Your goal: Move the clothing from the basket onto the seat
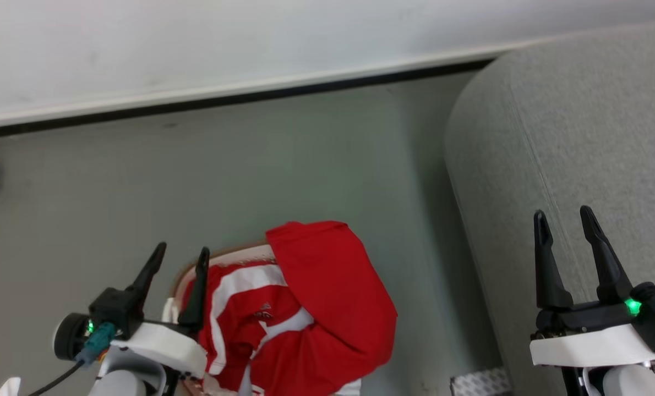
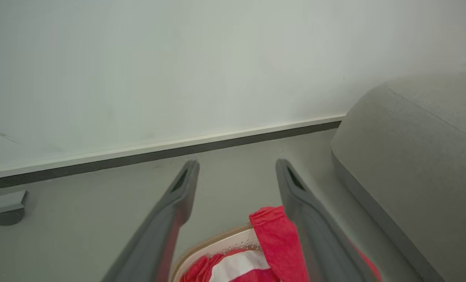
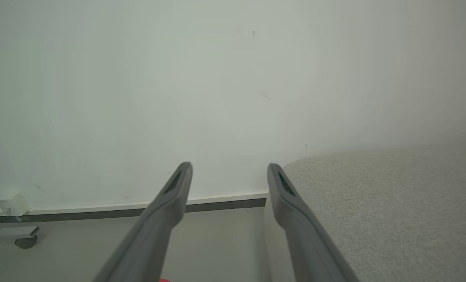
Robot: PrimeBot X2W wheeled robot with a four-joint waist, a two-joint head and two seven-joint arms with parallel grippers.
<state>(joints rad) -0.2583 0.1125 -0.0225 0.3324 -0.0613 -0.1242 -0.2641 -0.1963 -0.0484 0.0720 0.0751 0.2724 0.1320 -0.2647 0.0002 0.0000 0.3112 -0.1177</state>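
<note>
The striped jersey (image 1: 245,308) is lying bunched in the basket (image 1: 239,256). The plain red garment (image 1: 333,286) is draping over it and spilling past the rim on the side facing the seat (image 1: 580,137). The basket is standing on the grey floor (image 1: 140,181), near the seat's rounded edge. The left claw (image 1: 183,248) is hovering at the basket's left rim, fingers spread, gripping nothing. The right claw (image 1: 563,213) is hanging over the seat's edge, likewise spread and empty. A dark baseboard (image 1: 250,98) is running behind, and a castor (image 2: 6,215) is sitting far left.
</note>
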